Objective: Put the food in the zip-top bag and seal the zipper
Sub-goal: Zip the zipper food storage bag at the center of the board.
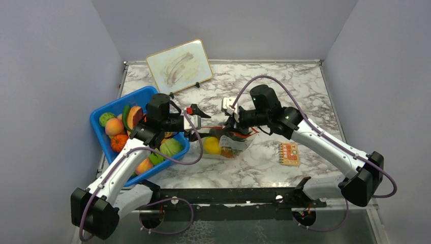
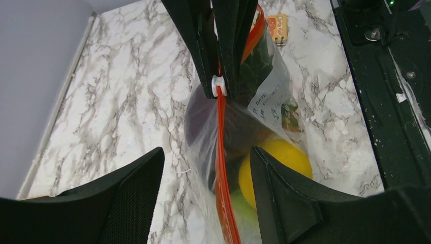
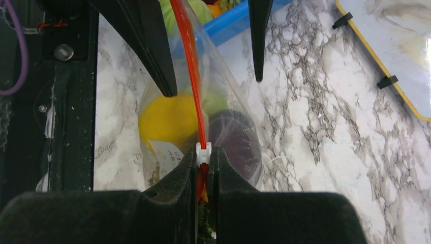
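Right gripper (image 3: pixel 203 168) fingers are clamped on the zipper (image 3: pixel 191 66) at its white slider (image 3: pixel 203 151). Left gripper (image 2: pixel 207 152) fingers are apart, straddling the strip without touching it. Bag (image 3: pixel 223 101) sits just beside the tub (image 1: pixel 117 101), with a yellow fruit (image 2: pixel 284 157) and a purple one (image 3: pixel 239 137) inside. For a clean seal, I'd pinch the free end with the left, pull taut, run the slider straight and check for gaps.

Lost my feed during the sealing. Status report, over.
Left gripper open, straddling the zipper. Right gripper shut on the zipper at its white slider. Food inside zip-top bag. Nothing across the strip.
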Controlling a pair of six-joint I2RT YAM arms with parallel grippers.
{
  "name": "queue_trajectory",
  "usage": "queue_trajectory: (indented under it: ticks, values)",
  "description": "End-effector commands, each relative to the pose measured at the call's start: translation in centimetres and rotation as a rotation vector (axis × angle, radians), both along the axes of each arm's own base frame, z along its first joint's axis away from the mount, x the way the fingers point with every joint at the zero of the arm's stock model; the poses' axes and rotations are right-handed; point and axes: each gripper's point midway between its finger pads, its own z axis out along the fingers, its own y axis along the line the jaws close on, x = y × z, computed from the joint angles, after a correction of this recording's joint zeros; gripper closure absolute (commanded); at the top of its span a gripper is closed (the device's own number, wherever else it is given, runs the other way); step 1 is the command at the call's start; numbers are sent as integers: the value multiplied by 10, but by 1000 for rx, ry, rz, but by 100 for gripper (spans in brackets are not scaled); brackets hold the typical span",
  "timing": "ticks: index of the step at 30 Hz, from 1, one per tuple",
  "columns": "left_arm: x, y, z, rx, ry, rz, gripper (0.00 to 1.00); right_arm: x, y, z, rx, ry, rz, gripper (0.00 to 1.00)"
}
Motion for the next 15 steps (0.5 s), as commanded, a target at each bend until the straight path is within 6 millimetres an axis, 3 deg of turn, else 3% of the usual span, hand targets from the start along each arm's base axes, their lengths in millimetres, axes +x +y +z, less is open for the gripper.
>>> queue_trajectory:
  ticks: [1, 5, 9, 15]
  values:
    - [6, -7, -2, 15, -34, -18, 44, -3, 17, 38, 117, -62, 83, 99]
    - [15, -3, -2, 36, -70, 33, 98, 5, 8, 34, 72, -79, 21, 99]
    - [25, 6, -2, 41, -95, 129, 100, 20, -14, 32, 11, -83, -94, 99]
    - [51, 36, -3, 59, -110, 332, 100, 32, -39, 41, 11, -47, -152, 99]
